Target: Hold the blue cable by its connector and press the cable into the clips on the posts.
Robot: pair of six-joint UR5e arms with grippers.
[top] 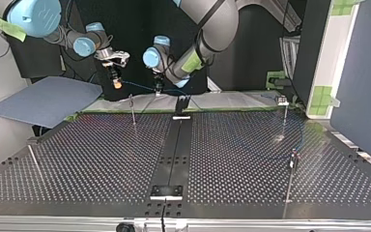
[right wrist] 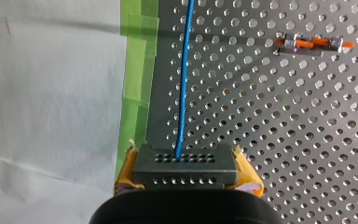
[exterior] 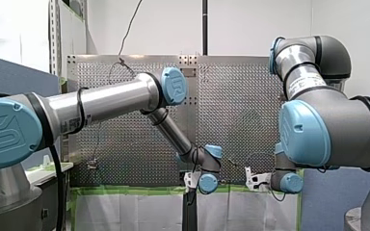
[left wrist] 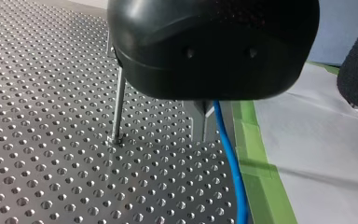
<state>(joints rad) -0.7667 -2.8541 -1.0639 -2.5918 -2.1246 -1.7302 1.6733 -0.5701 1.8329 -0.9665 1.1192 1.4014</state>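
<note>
Two arms, my left arm [exterior: 106, 98] and my right arm [exterior: 337, 130], reach over the perforated metal desk [top: 101, 159]. Each blue joint cap carries a moulded UR emblem. A white label on my right arm bears print too small to read.

My right claw [right wrist: 186, 158] is clamped on the connector [right wrist: 185, 171], with one yellow pad [right wrist: 248, 170] against each side. The connector is a dark rectangular block with rows of small holes.

The blue cable [right wrist: 183, 84], thin and smooth, leaves the connector and runs straight ahead of the claw, over the desk beside the green tape [right wrist: 137, 70]. In the top view it spans across to my left claw [top: 158, 88].

A black housing hides that claw's fingers, so I cannot tell their state. The cable drops from beneath it, near a slim steel post [left wrist: 118, 107].

An orange and metal clip [right wrist: 313, 43] sits well apart from the cable.
</note>
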